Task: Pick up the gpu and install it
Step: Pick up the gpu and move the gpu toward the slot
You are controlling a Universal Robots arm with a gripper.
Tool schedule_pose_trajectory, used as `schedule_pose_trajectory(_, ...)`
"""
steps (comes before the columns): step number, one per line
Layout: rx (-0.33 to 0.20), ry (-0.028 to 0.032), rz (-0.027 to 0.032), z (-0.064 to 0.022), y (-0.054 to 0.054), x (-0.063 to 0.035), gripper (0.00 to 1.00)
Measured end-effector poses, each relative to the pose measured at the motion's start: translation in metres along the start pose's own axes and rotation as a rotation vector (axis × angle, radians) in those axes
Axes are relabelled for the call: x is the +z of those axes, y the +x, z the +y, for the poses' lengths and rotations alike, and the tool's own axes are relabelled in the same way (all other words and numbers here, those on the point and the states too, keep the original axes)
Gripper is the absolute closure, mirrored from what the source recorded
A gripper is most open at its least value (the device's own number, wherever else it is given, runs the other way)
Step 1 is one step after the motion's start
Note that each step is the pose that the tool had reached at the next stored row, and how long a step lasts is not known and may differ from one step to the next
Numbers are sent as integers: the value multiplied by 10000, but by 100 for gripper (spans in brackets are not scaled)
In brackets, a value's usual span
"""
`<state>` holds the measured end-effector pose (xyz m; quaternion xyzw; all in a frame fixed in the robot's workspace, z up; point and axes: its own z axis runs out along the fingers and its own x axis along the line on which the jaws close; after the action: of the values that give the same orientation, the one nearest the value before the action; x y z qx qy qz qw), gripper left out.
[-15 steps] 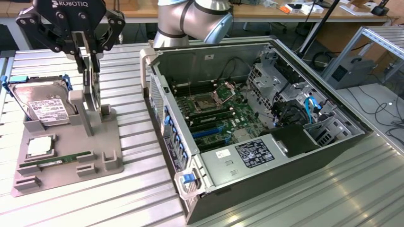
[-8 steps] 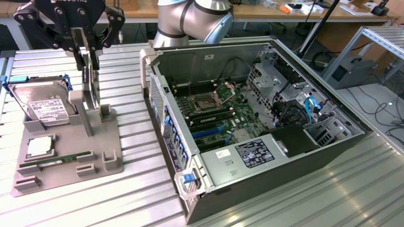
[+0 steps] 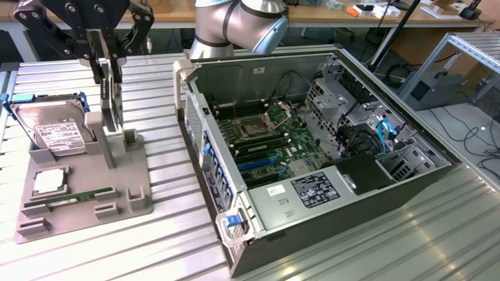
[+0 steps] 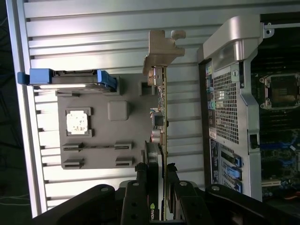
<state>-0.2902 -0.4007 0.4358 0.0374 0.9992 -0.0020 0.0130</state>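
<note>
**Exterior view**
- My claw [image 3: 105, 58]: black, two-fingered, at ten o'clock. It is clamped on the gpu, with one finger against each flat face.
- Gpu [image 3: 113, 102]: thin flat rectangular card, dark with a silvery metal rim. It stands upright and edge-on under my claw, its lower end among the fixture's posts. I cannot tell whether it sits in its slot or is clear of it.
- Grey moulded fixture plate [image 3: 86, 193]: at eight o'clock, flat on the ribbed metal tabletop [image 3: 390, 234].
- Boxy silver hard drive with white label and blue side rails [image 3: 55, 132]: propped in the fixture, just beside the gpu at its nine o'clock.
- Square silvery processor chip [image 3: 48, 181]: in a recess at six o'clock of the hard drive.
- Narrow green memory stick [image 3: 67, 200]: lying at six o'clock of the chip.
- Open black-and-silver computer tower [image 3: 312, 146]: on its side, from centre to three o'clock, near the fixture but apart from it. Its green motherboard [image 3: 266, 134] is exposed.
- Silver-grey arm [image 3: 242, 23]: at twelve o'clock.

**Wrist view**
- Claw [image 4: 157, 173]: black fingers [image 4: 140, 192] closed on the gpu from both sides.
- Gpu [image 4: 164, 131]: edge-on, with its silvery end bracket [image 4: 161, 51] at the end far from my claw. It lies between fixture plate [image 4: 103, 136] and tower [image 4: 229, 108].
- Processor chip [image 4: 77, 122] and hard drive [image 4: 70, 79]: both on the plate.
</note>
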Motion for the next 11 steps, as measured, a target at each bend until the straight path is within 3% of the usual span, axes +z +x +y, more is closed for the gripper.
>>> schedule_pose_trajectory(11,0,0,1,0,-3,-105,73)
